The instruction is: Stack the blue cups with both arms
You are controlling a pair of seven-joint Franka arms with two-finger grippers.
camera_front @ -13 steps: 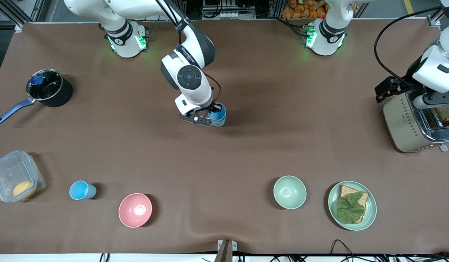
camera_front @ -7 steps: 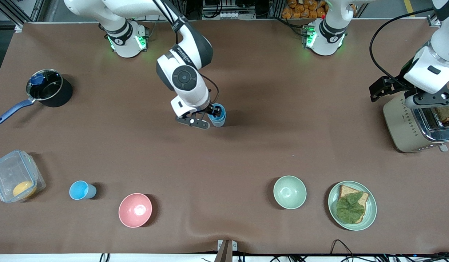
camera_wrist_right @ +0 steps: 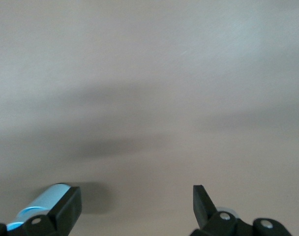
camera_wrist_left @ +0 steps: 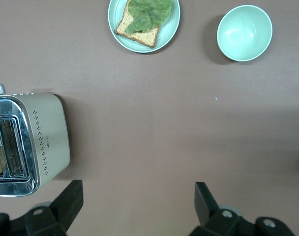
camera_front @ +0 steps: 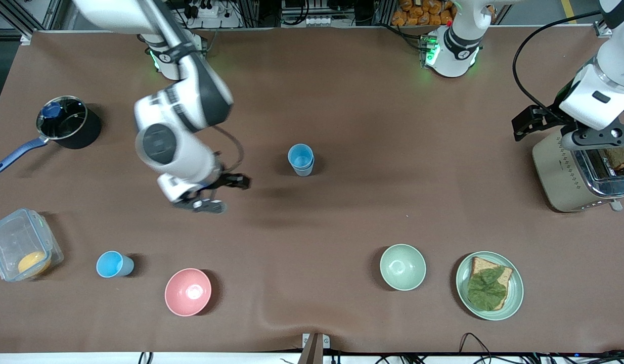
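While the two nested blue plastic cups (camera_front: 301,159) stand mid-bench, the right gripper (camera_front: 217,193) hangs nearby, jaws apart, and the left gripper (camera_wrist_left: 138,206) waits over the toaster (camera_front: 575,169), jaws apart.

A robotics lab dressed up as a kitchen. Two white arms are bolted at the edge of a long bench (camera_front: 342,217) under a brown cloth, green lights glowing at their bases, with aluminium framing, power strips and loose cables around the edges. The props are domestic: a toaster (camera_front: 577,172), a saucepan (camera_front: 64,124), a plate (camera_front: 489,285) of bread and lettuce, bowls, plastic cups, a clear food box (camera_front: 21,245).
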